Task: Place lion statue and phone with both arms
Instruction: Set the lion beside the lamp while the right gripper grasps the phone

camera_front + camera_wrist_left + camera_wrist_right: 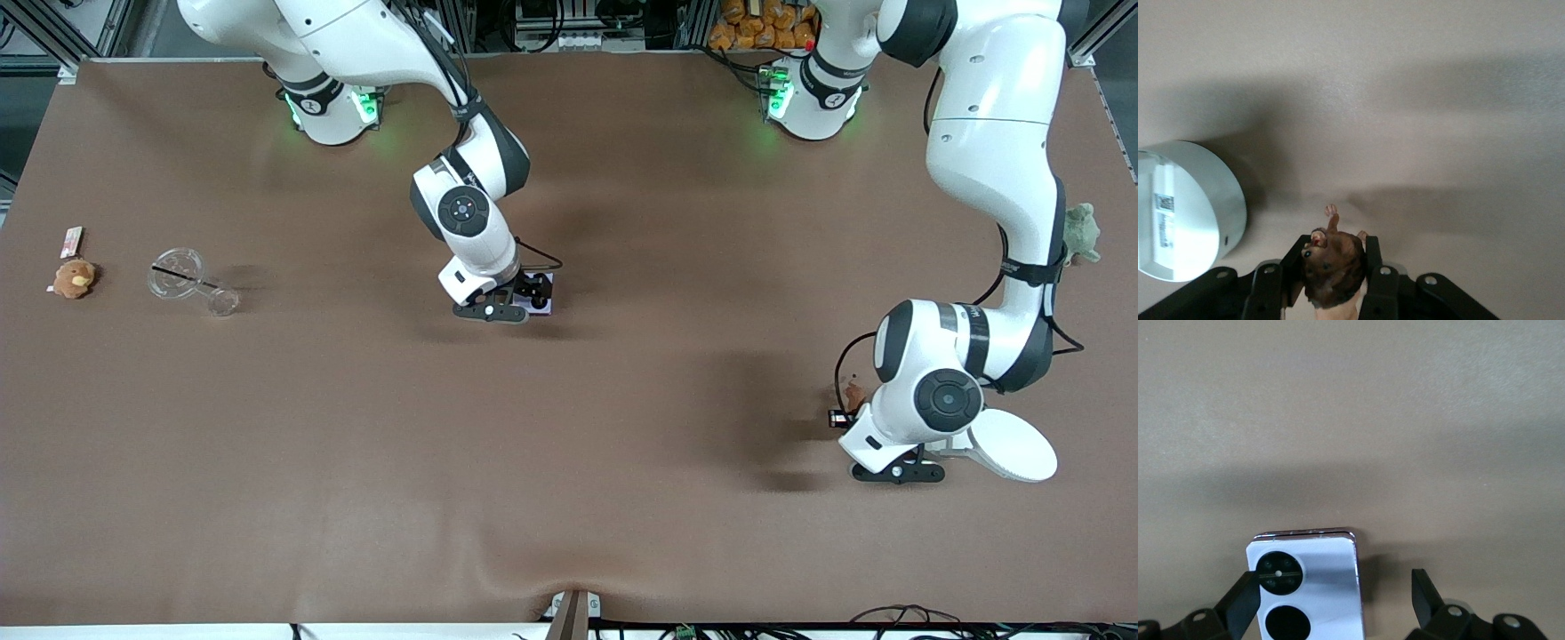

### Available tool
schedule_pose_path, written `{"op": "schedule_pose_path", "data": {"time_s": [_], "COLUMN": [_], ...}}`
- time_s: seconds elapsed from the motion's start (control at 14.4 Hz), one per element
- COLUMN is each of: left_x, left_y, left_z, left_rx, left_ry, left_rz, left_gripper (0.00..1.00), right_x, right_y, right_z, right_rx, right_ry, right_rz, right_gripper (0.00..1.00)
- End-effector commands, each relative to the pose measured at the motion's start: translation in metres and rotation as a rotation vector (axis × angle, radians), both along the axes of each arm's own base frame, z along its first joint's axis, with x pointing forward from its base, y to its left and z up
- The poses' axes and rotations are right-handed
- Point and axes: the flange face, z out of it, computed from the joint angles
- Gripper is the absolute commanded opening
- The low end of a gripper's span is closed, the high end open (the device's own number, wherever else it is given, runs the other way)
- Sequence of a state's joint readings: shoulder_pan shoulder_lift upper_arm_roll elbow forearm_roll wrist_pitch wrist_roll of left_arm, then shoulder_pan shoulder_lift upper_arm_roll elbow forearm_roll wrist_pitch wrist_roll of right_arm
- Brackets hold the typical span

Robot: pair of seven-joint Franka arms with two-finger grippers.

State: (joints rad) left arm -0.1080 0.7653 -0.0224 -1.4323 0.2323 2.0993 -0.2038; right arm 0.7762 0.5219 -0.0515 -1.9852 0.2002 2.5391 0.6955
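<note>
Front view: table edge near

Middle of table: bare brown cloth is seen, open for passage.
Right arm's end: a clear cup and tan plush are found at 9 o'clock.
Left arm's end: a white disc is met at 4 o'clock.

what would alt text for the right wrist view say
The phone, pale lavender with two black camera circles facing up, lies flat on the brown table between the open fingers of the right gripper, which touch neither of its sides. Nothing else shows in this view.
</note>
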Motion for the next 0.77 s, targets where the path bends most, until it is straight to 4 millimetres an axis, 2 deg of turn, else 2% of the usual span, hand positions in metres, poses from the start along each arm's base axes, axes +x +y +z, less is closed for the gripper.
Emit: {"op": "schedule_pose_path", "data": {"time_s": [0.0, 0.21, 0.35, 0.56, 0.63, 0.7], "left_x": [0.006, 0.007, 0.008, 0.008, 0.007, 0.007], "left_y": [0.003, 0.007, 0.009, 0.009, 0.009, 0.009], "left_z": [0.006, 0.006, 0.001, -0.009, -0.010, -0.011], "left_rx": [0.044, 0.044, 0.045, 0.043, 0.043, 0.044], "left_ry": [-0.019, -0.020, -0.027, -0.025, -0.021, -0.020], "left_rz": [-0.013, -0.016, -0.019, -0.023, -0.025, -0.026], "left_gripper": [0.13, 0.19, 0.30, 0.38, 0.47, 0.75], "right_x": [-0.007, -0.011, -0.013, -0.013, -0.015, -0.018], "right_y": [0.009, 0.017, 0.019, 0.021, 0.023, 0.026], "right_z": [-0.013, -0.016, -0.016, -0.021, -0.024, -0.027], "right_rx": [0.011, 0.018, 0.019, 0.019, 0.020, 0.023], "right_ry": [-0.018, -0.031, -0.031, -0.032, -0.038, -0.042], "right_rz": [-0.044, -0.038, -0.035, -0.034, -0.032, -0.028], "right_gripper": [1.00, 1.00, 1.00, 1.00, 1.00, 1.00]}}
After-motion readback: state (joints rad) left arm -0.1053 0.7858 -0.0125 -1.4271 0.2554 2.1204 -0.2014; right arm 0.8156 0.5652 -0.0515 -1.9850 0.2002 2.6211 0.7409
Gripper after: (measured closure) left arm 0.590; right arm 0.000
